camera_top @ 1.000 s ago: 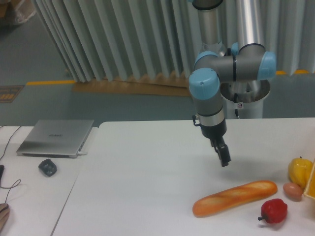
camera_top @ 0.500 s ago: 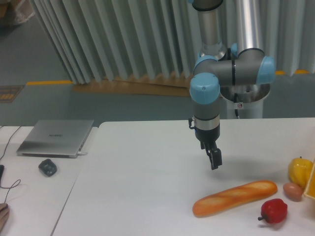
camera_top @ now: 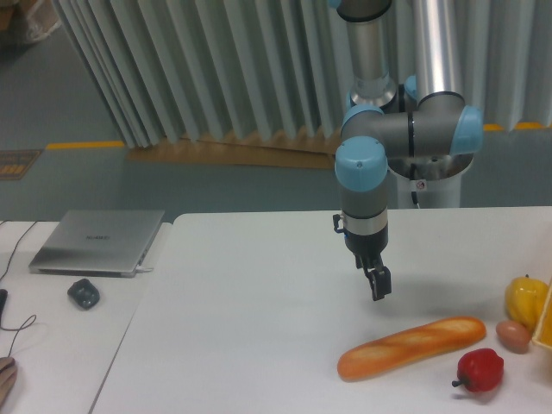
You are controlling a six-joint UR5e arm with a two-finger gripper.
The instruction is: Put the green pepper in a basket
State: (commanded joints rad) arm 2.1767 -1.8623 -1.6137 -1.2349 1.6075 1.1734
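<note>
White table (camera_top: 259, 328), end effector (camera_top: 378, 285) above baguette (camera_top: 412, 347)

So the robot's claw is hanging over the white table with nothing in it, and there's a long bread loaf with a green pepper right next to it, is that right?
Not quite: the pepper beside the bread loaf is red, not green, as the fixed camera view shows. No green pepper shows in this view. The rest holds: the gripper hangs over the white table with nothing in it.

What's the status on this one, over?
Tool above table, holding nothing, jaw state unclear. No green pepper in view. Basket rim at right edge; baguette nearby.
</note>
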